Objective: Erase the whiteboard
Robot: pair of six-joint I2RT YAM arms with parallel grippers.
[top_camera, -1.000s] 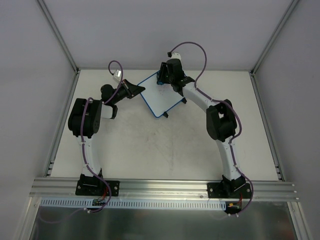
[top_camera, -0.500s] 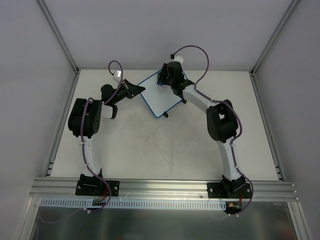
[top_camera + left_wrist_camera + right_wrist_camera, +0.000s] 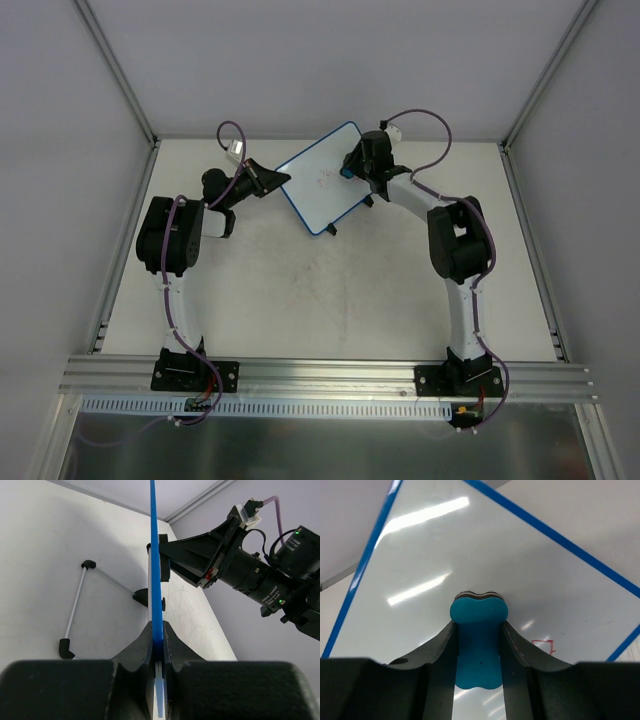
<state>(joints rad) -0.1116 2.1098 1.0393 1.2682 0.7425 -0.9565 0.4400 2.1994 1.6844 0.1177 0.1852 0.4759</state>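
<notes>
Our left fingers (image 3: pixel 157 632) pinch the whiteboard's (image 3: pixel 154 555) edge. Our right fingers (image 3: pixel 479 627) grip the eraser (image 3: pixel 479 647), pressed to its face. It looks mostly clean; one small red mark (image 3: pixel 543 646) beside them is left to wipe.

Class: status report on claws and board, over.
Left claw shut on blue-framed white whiteboard. Right claw shut on teal eraser block, at board face. Small red mark visible.

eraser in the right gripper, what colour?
The eraser in the right gripper is teal-blue; the right wrist view shows it best.
</notes>
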